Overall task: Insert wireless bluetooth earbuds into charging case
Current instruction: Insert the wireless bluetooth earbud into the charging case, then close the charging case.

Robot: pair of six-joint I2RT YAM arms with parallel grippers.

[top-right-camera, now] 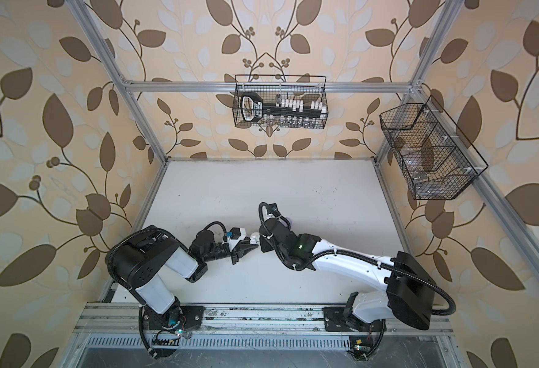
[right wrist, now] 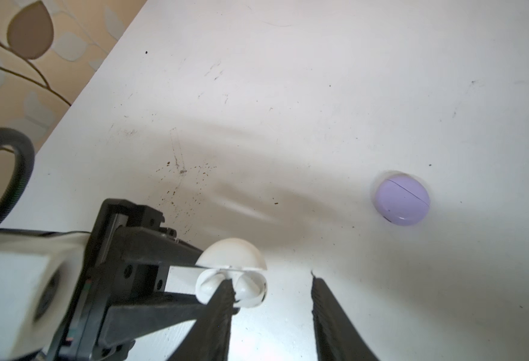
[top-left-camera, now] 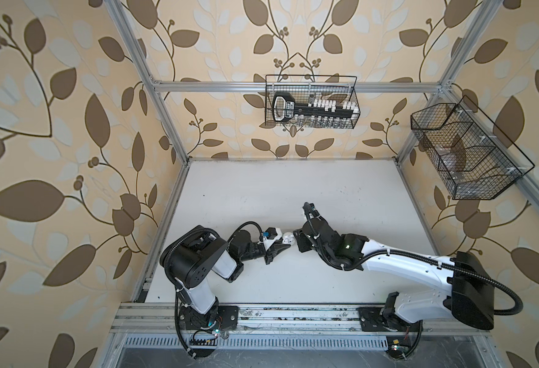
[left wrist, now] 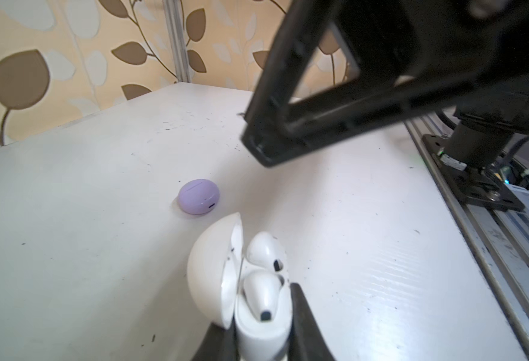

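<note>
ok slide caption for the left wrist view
Left claw grips the open white case holding two white earbuds; a closed lavender case lies beyond.

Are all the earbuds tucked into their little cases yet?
Nearly, it looks. Done: both white earbuds sit in the open white case. In hand: the left tool grips that case; the right tool is open beside it, holding nothing. Left: the white lid probably needs shutting. The purple case lies shut on the table, so I can't see whether its earbuds are inside.

Two earbuds point(left wrist: 261, 290) sit in the open case point(left wrist: 213, 272), the closed case point(left wrist: 199, 196) on the table point(left wrist: 69, 218) behind
</note>
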